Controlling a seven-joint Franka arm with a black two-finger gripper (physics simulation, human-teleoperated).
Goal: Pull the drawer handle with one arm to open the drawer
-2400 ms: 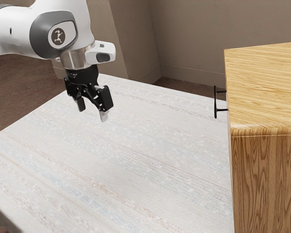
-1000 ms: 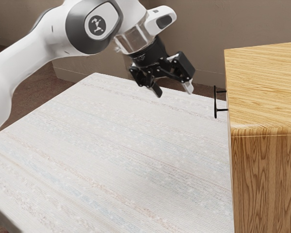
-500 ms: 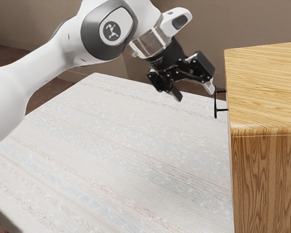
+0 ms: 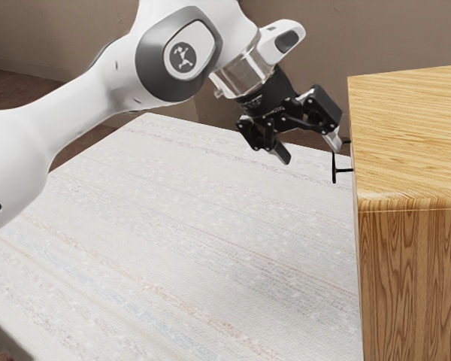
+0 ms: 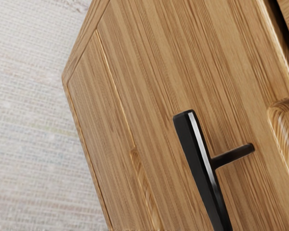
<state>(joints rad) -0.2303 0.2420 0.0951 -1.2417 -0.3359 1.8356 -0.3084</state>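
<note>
Your fingers (image 4: 280, 153) have closed in on the drawer handle (image 4: 335, 161) — spread wide, not yet pinching it — so you can clamp next, then pull.

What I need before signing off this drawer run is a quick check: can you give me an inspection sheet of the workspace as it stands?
Surface: pale, woven-textured table, level.
Job's things: wooden cabinet on the table at the exterior view's right. Its black handle stands off the drawer front on a short post. The drawer does not look pulled out.
Clutter: nothing seen.
Grippers: gripper open, fingers spread, up at the handle, with one fingertip close to the handle's top end; not closed on it.
Cables: nothing seen.
Surroundings: beige wall behind the table, brown floor beside it.
</note>
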